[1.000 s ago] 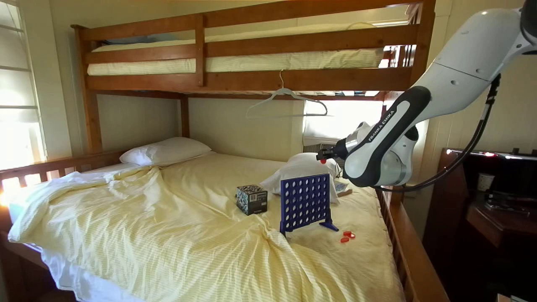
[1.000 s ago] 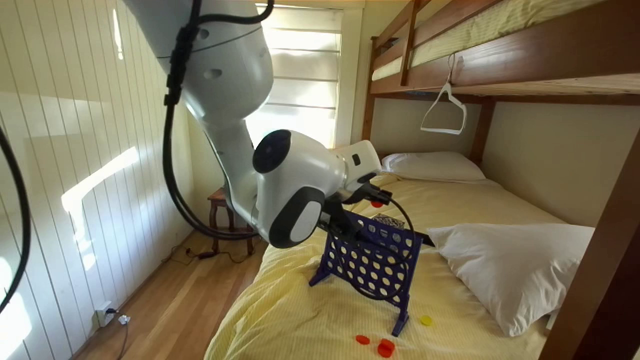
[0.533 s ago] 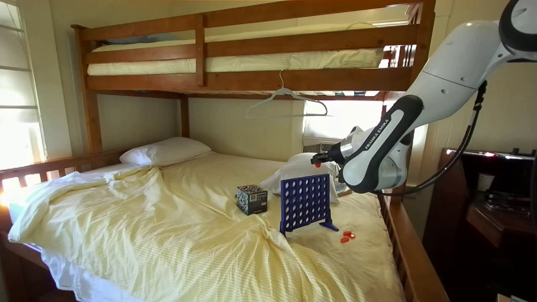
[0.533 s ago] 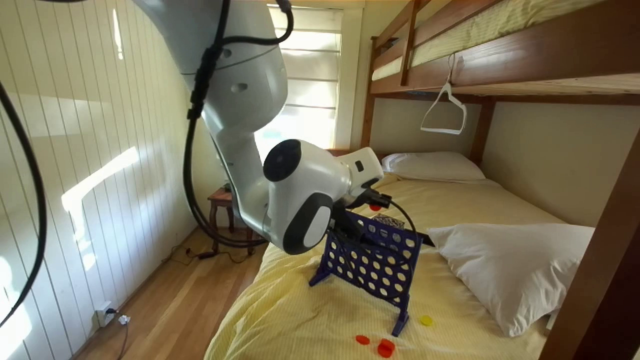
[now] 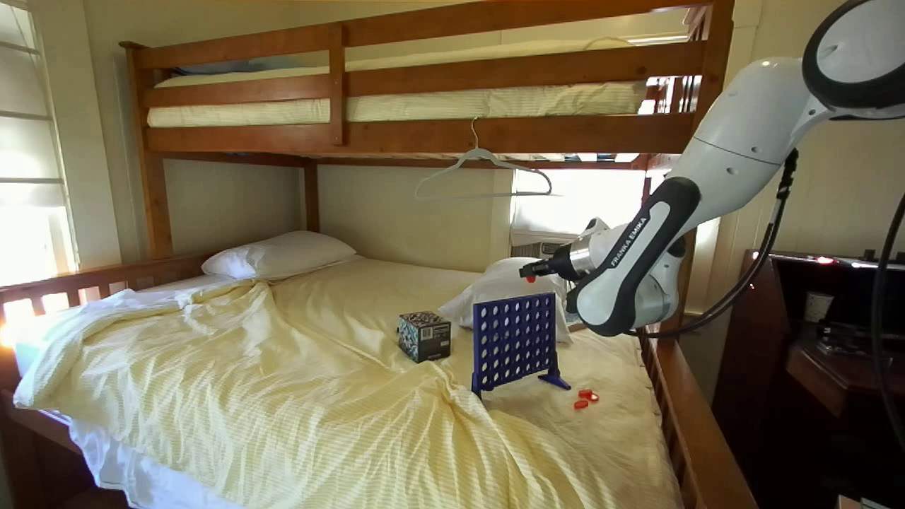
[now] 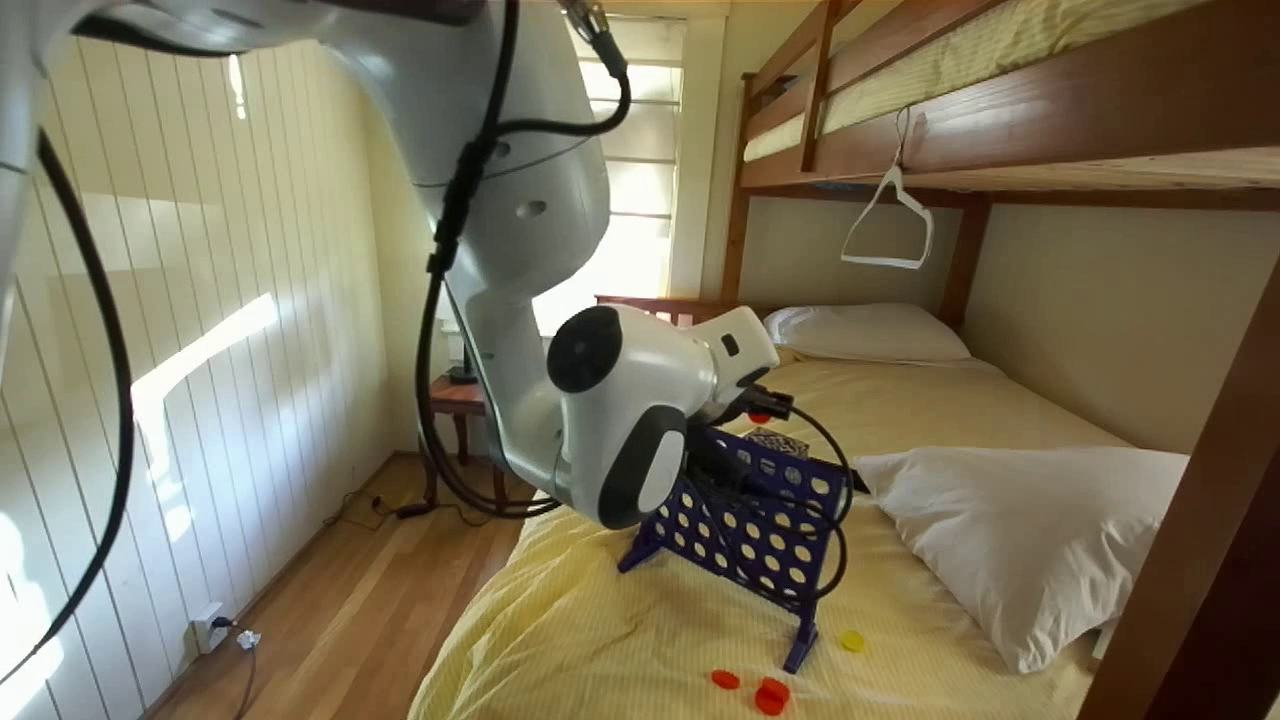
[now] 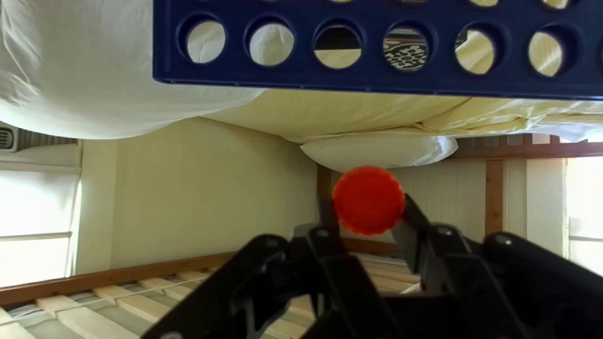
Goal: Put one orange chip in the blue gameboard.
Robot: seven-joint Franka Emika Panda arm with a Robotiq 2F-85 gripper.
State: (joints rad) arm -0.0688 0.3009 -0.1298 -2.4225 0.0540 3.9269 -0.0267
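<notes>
One orange chip, nearly red to the eye, pinched in the gripper; fingertips bear on its rim from both sides, jaws drawn in and parted only by the disc, its round face toward the wrist camera. Chip is in the air: in an exterior view it shows as a small red spot under the gripper's tip, higher than the top edge of the blue gameboard and apart from it. Whether it lines up with a slot, cannot tell. Board stands upright on its feet, on yellow bedding. Wrist picture is upside down: board along the top, pale cloth showing through its holes, bunk slats at the bottom. Arm reaches in over the bed edge. Dark patterned cube rests on the bed, apart from the board. Three loose red discs lie near one foot of the board, two of them close together; yellow disc just beside the same foot in an exterior view. White pillow near the board; hanger hooked on the upper rail.
</notes>
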